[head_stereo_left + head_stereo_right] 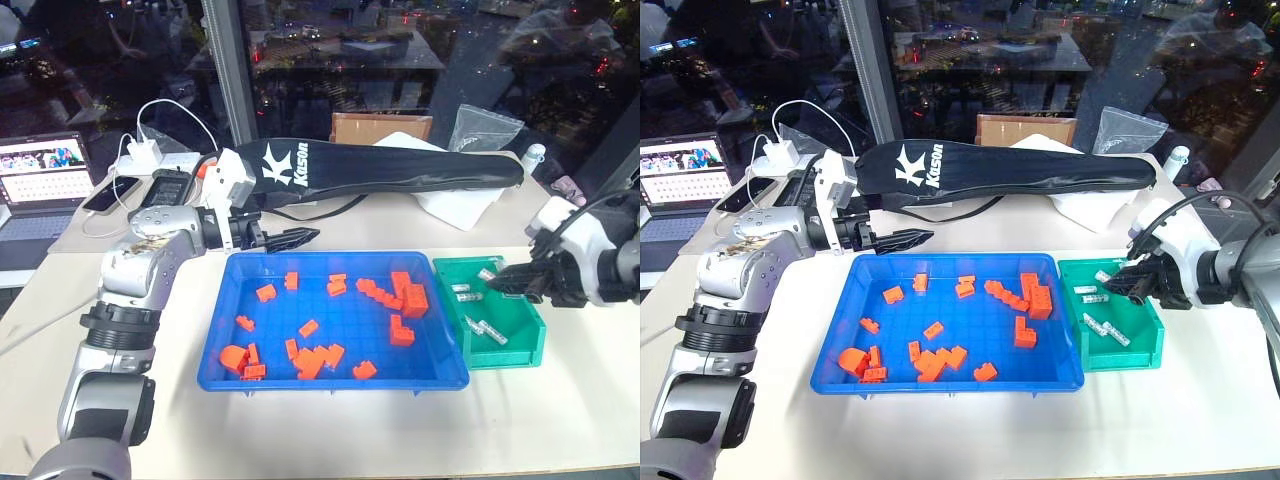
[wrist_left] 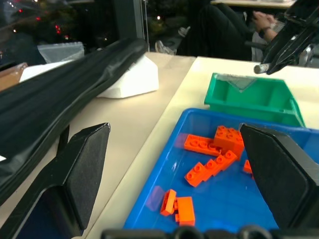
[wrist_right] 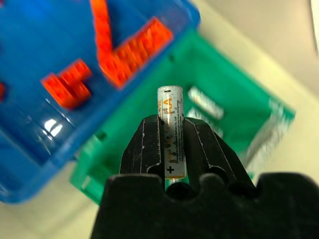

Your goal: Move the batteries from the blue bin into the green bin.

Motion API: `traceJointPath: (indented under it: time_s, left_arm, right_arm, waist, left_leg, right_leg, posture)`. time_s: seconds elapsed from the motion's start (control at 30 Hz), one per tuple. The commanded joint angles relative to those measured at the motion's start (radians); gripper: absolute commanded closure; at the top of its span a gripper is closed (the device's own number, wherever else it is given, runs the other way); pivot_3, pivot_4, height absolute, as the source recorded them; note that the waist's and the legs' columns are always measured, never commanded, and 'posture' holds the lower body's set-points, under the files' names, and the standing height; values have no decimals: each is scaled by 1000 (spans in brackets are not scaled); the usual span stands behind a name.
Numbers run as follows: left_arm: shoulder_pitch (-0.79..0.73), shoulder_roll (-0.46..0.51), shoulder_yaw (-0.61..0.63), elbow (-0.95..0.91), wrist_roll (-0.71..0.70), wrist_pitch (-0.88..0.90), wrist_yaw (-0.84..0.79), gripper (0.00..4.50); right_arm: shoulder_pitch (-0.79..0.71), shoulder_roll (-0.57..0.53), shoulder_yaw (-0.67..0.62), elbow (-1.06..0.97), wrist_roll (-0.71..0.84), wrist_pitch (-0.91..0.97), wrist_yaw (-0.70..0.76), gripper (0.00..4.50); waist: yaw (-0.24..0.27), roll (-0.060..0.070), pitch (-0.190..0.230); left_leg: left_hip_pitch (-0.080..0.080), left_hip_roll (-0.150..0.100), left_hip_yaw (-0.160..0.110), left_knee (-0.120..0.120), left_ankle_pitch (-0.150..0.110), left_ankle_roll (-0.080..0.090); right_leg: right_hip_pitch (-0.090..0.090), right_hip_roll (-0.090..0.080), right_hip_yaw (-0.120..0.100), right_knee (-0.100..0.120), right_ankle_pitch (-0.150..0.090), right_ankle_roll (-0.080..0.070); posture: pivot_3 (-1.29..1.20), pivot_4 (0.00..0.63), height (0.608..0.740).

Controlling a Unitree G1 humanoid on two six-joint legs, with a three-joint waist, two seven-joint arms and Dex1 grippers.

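My right gripper [image 3: 171, 122] is shut on a whitish battery [image 3: 171, 132] and holds it above the green bin [image 1: 512, 350] at the table's right. Several batteries [image 1: 485, 330] lie inside that bin. The wide blue bin [image 1: 330, 259] sits mid-table beside the green one, with orange blocks [image 1: 400, 295] scattered across its floor. My left gripper [image 1: 300, 237] hovers level over the blue bin's far left corner, open with nothing between its fingers [image 2: 84, 169]. The left wrist view also shows the right gripper and its battery [image 2: 261, 67] above the green bin [image 2: 249, 99].
A long black Kason bag [image 1: 380, 165] lies across the table behind the bins, over a white pad [image 1: 460, 205]. A laptop [image 1: 40, 180], phones [image 1: 165, 188] and a charger with cables [image 1: 145, 152] crowd the far left. A cardboard box [image 1: 380, 127] and a plastic bag [image 1: 483, 125] stand at the back.
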Motion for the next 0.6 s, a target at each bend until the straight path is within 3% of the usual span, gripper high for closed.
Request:
traceJointPath:
  time_s: [0.03,0.1,0.17,0.37,0.47,0.5,0.6]
  left_arm:
    - [8,32,10,-34,-9,2,-40,0]
    - [17,43,16,-42,-13,5,-56,0]
    - [25,52,20,-45,-11,4,-61,0]
    - [47,68,38,-75,-22,18,-61,0]
    - [50,65,46,-68,12,-1,-18,0]
    - [51,63,52,-65,17,-9,-5,0]
    - [74,71,65,-63,31,-55,8,0]
  right_arm:
    - [13,11,7,25,-21,-52,-41,4240]
    - [15,23,23,58,-31,-73,-61,4240]
    - [7,37,41,95,-45,-104,-78,3216]
    - [-16,48,68,142,-63,-157,-99,1262]
    - [-19,20,40,113,-14,-175,-28,237]
    - [-16,11,23,99,-2,-196,-7,28]
    - [-26,33,-61,62,55,-232,17,28]
  waist:
    - [1,0,0]
    - [2,0,0]
    - [4,0,0]
    - [10,0,0]
    - [10,0,0]
    - [10,0,0]
    - [10,0,0]
  left_leg:
    - [0,0,0,0,0,0]
    - [-1,-1,0,0,0,-1]
    - [-1,-1,0,0,0,-1]
    - [-2,-1,0,0,0,-1]
    - [-1,-1,0,0,0,-1]
    - [-1,-1,0,0,0,-1]
    - [-1,-1,0,0,0,-1]
  right_leg:
    - [0,0,0,0,0,0]
    - [0,0,0,0,0,0]
    - [0,-1,0,0,0,0]
    - [0,-1,0,0,0,0]
    - [0,-1,0,0,0,0]
    - [0,-1,0,0,0,0]
    - [0,-1,0,0,0,1]
  posture:
    - [0,150,737]
    - [0,150,737]
    - [0,150,737]
    - [0,150,737]
    - [0,150,737]
    - [0,150,737]
    - [0,150,737]
